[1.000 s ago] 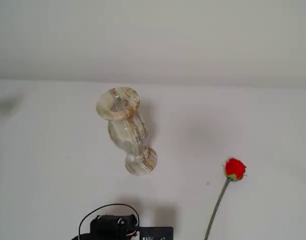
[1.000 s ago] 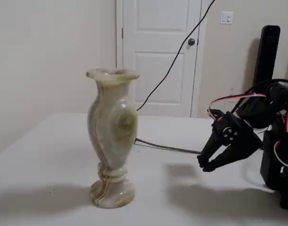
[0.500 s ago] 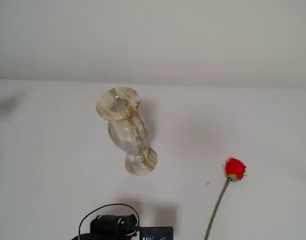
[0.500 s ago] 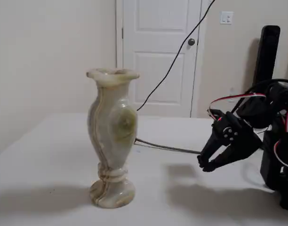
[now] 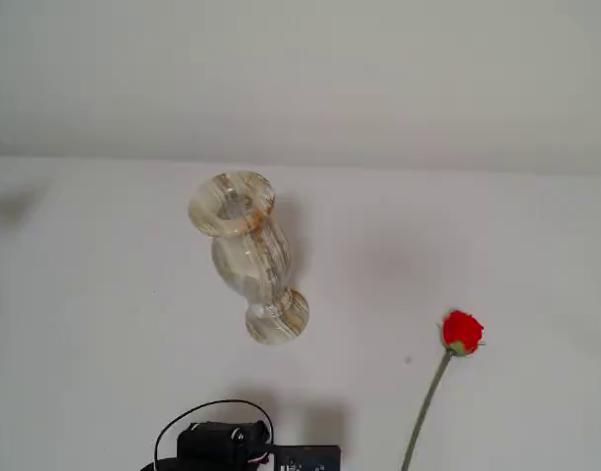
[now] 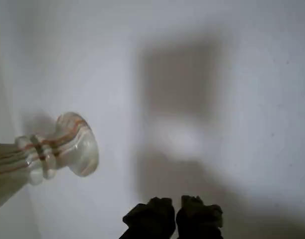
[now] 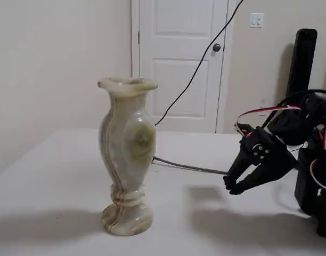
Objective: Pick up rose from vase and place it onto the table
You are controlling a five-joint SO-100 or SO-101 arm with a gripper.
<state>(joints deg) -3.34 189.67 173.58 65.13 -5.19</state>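
Your black two-finger hand (image 7: 231, 185) hovers with fingers together, empty, while the red rosebud on its thin green stem (image 5: 461, 332) lies on the white surface (image 5: 104, 373), well apart from the upright cream marbled vase (image 7: 127, 154).

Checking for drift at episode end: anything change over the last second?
Nothing visibly changed. The rose lies flat on the table, apart from the upright vase. The tool hangs shut and empty above the table, off to the right of the vase in a fixed view.
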